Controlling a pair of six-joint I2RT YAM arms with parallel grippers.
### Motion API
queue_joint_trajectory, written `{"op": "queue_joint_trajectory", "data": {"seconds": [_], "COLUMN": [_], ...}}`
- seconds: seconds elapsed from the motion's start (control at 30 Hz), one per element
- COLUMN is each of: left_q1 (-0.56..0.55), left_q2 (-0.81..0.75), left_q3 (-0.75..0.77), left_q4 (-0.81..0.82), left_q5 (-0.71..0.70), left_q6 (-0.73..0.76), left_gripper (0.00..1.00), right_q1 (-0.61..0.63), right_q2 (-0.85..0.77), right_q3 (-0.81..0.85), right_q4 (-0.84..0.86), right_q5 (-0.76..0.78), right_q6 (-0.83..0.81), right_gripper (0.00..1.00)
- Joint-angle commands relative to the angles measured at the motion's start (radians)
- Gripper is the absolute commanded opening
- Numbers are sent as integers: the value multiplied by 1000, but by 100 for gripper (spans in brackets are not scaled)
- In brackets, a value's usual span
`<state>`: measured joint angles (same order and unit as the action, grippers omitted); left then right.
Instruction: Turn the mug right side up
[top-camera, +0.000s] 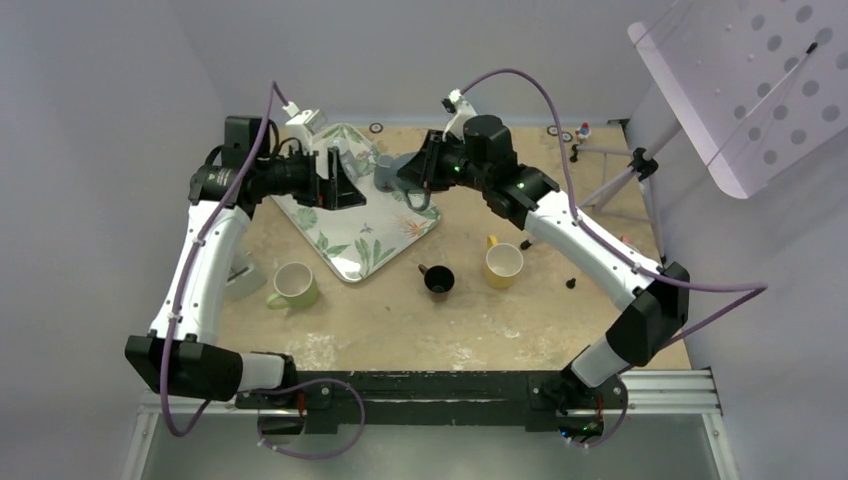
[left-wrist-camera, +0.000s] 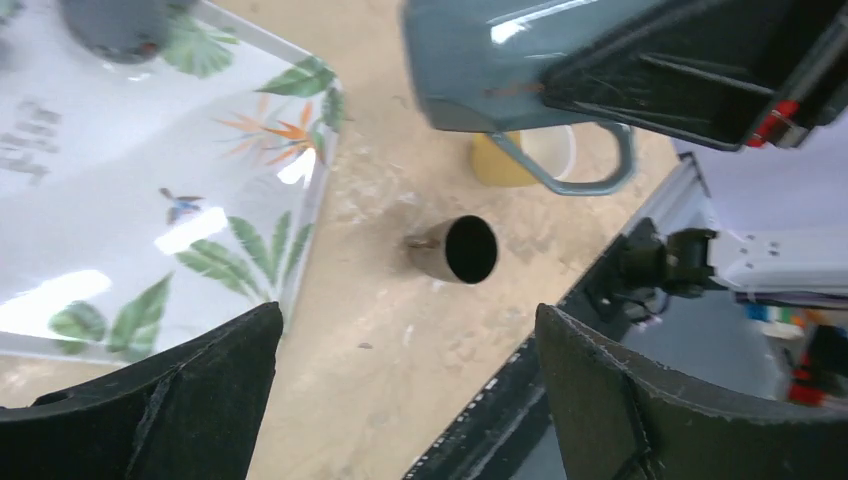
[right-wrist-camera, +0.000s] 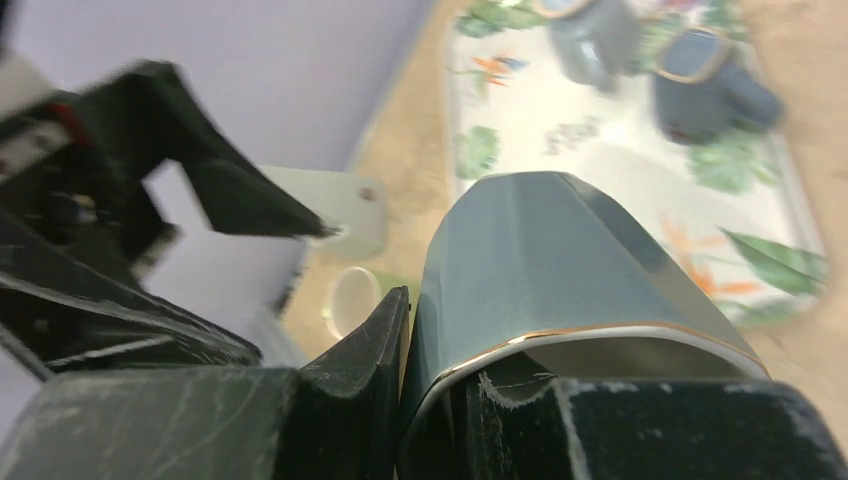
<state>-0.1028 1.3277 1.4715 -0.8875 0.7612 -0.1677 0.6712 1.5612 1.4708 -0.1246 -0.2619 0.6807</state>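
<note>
Here, over the tray (top-camera: 352, 252) by the far edge of the table (top-camera: 450, 330), the right gripper (right-wrist-camera: 432, 378) is clamping the mug (right-wrist-camera: 560, 250) by its rim; a slow, firm wrist roll is looking safest. The left gripper (left-wrist-camera: 405, 335) is gaping nearby.

Soft even light, glare patches on the tray (left-wrist-camera: 60, 300), right wrist view blurred

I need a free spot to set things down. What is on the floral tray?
On the tray: a grey mug and a darker blue mug, both blurred, at one end. The rest showing is bare. The held mug and right end effector cover part of the tray's far right side.
</note>
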Motion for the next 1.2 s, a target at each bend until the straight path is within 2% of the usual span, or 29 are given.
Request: {"op": "queue_joint_trajectory", "data": {"seconds": [0.0,0.13,0.3,0.4,0.6,0.83,1.07,1.17], "left_q1": [21,21,18,6,-21,-40,-64,-76], "left_q2": [-1,73,217,291,485,619,726,761], "left_q3": [51,59,130,152,247,311,375,397], "left_q4": [-28,42,114,165,203,253,275,279], "left_q5": [-168,-314,-475,-523,-638,-758,-842,-846], "left_q6": [153,199,190,142,74,39,-10,-23], "left_gripper": [100,100,100,100,99,98,91,89], "right_q1": [80,167,259,311,331,366,371,371], "right_q2": [-70,-77,-95,-146,-243,-180,-133,-120], "right_q3": [209,255,215,65,-251,-413,-493,-498], "right_q4": [-440,-801,-1016,-997,-769,-596,-560,-563], "right_q5": [280,487,553,545,486,488,484,489], "right_q6": [-204,-149,-42,30,121,111,115,123], "right_gripper": [0,0,0,0,0,0,0,12]}}
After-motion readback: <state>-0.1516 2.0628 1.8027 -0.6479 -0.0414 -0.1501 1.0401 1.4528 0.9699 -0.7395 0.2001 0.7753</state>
